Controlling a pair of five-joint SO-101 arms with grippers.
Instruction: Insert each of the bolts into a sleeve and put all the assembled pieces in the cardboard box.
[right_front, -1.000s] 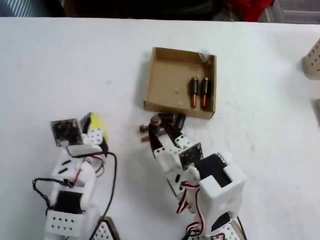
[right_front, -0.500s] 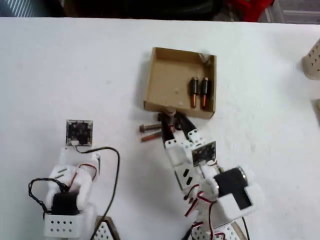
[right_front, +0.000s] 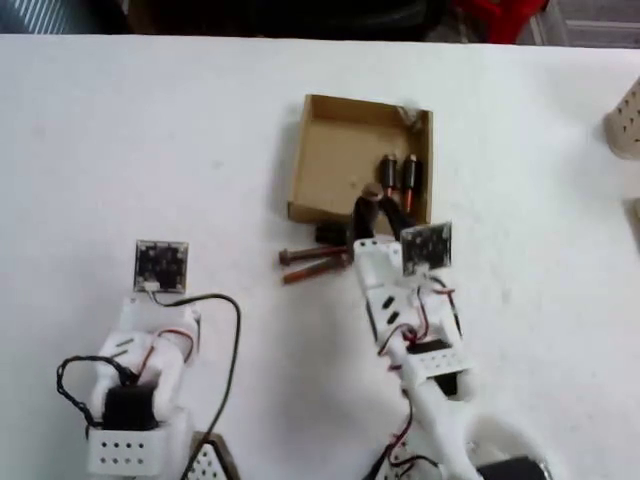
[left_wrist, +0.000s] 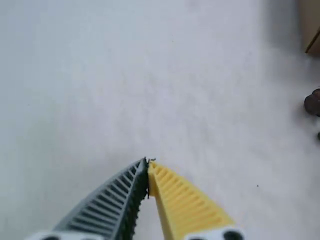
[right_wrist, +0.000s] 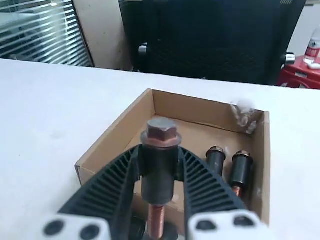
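Your right gripper (right_wrist: 159, 152) clenches a copper bolt in its black sleeve (right_wrist: 160, 132), upright at about the brown cardboard box's (right_front: 330, 150) 6 o'clock wall. Release early and it may strike the rim and tumble outside. Your left gripper (left_wrist: 148, 167) is closed, empty.

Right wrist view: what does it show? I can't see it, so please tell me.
The right end effector grips a sleeve with a bolt in it, by the box. Two more assembled pieces lie inside.
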